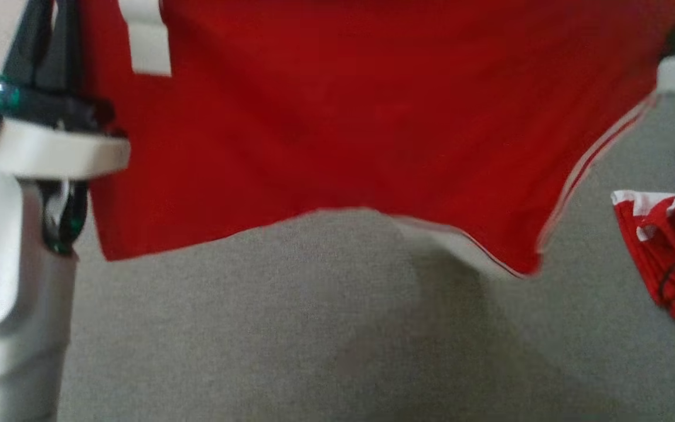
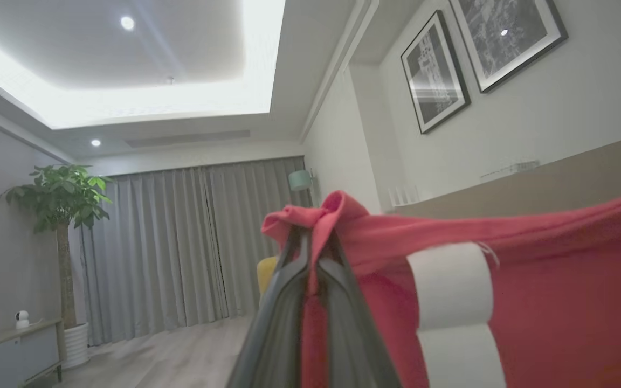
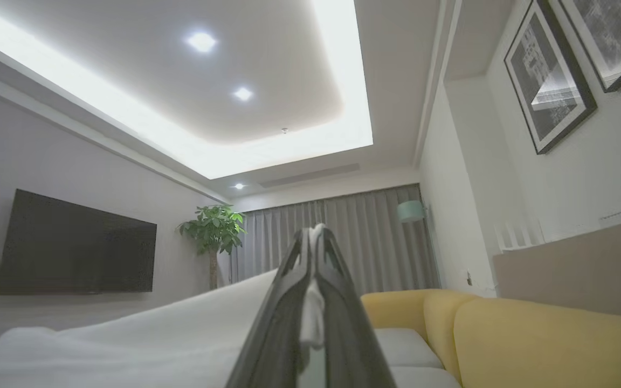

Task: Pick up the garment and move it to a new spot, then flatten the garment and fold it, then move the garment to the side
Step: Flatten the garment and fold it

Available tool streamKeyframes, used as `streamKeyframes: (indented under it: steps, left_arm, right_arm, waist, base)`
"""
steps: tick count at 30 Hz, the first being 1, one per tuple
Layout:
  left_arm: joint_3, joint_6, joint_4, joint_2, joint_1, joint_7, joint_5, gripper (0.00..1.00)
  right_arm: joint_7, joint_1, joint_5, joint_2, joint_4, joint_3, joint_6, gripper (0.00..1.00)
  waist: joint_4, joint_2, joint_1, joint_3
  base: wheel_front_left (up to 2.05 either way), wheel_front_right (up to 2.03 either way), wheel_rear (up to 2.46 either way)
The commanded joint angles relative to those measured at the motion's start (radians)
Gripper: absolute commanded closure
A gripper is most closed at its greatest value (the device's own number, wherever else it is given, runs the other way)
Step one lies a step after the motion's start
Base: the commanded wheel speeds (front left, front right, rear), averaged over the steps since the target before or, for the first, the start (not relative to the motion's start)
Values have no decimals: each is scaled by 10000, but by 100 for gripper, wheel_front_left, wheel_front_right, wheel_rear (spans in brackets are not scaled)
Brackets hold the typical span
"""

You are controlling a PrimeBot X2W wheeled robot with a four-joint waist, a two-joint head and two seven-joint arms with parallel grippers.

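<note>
While the red garment (image 1: 337,117) hangs spread in the air above a grey surface (image 1: 314,340), the left tool (image 2: 310,237) is clenched on one bunched red corner, just beside a white stripe (image 2: 450,285). The right tool (image 3: 315,237) is pinched tight on a thin pale edge of the garment that runs between its fingers. Near the head view's right edge is a crumpled red-and-white piece of cloth (image 1: 660,258); whether it belongs to the garment I cannot tell.
</note>
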Motion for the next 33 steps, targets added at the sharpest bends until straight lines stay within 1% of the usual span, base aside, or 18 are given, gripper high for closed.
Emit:
streamKeyframes:
  steps: [1,3,5,7,9,10,11,12,14,17,20,22,25,29,33]
  left_arm:
    - [208,21,-203,428,-786,469,-210,100]
    - [135,21,-11,425,-1121,846,-279,100]
    - [124,81,265,228,-1486,999,-444,100]
    - [64,156,640,39,-1938,972,-468,100]
    - [-63,279,1023,-150,-2602,692,-277,100]
    - [-123,386,1264,-254,-3010,393,-105,100]
    - [-123,386,1264,-254,-3010,393,-105,100]
    - [-178,507,1539,-356,-3438,90,69,100]
    - [-167,723,2026,-551,-4240,-469,240,100]
    - [-123,996,2696,-666,-5239,-1078,477,100]
    - [40,1213,3247,-755,-5756,-1455,520,100]
    - [24,1232,3639,-718,-5690,-1567,610,100]
    - [108,1224,4191,-716,-5011,-1649,544,100]
    - [408,1110,4558,-857,-3558,-1678,296,100]
    - [872,933,4880,-1213,-1667,-1681,31,100]
  right_arm:
    - [301,-758,-1,-97,-188,146,-7,100]
    - [489,-1221,-80,-83,90,216,-7,100]
    - [473,-1754,-254,-67,508,291,-7,100]
    - [202,-2416,-582,-85,1039,374,-7,100]
    - [-225,-3237,-978,-165,1658,429,-7,100]
    - [-411,-3627,-989,-59,2014,243,-7,100]
    - [-411,-3627,-989,-59,2014,243,-7,100]
    - [-545,-4053,-959,74,2323,-4,-7,100]
    - [-728,-4929,-1329,81,2649,112,-7,100]
    - [-846,-5908,-1593,109,3115,110,-7,100]
    - [-884,-6366,-1739,120,3431,-153,-7,100]
    - [-889,-6283,-1780,145,3445,-301,-7,100]
    - [-891,-5589,-1600,218,3486,-437,-7,100]
    - [-893,-4107,-944,206,3416,-374,-7,100]
    - [-893,-2102,-220,149,3435,118,-7,100]
  waist:
    - [-29,0,1,438]
    - [-61,0,1,858]
    - [-88,0,1,1346]
    - [-118,0,1,1844]
    - [-105,0,1,2385]
    - [-92,0,1,2583]
    - [-92,0,1,2583]
    - [-74,0,1,2791]
    - [-115,0,1,3161]
    - [-229,0,1,3579]
    - [-335,0,1,3779]
    - [-432,0,1,3867]
    - [-585,0,1,3922]
    - [-767,0,1,3977]
    - [-943,0,1,3897]
  base:
    - [0,0,0]
    - [0,0,0]
    - [0,0,0]
    - [0,0,0]
    - [0,0,0]
    - [0,0,0]
    - [0,0,0]
    - [0,0,0]
    - [0,0,0]
    - [0,0,0]
    - [0,0,0]
    - [0,0,0]
    - [0,0,0]
    - [0,0,0]
    - [0,0,0]
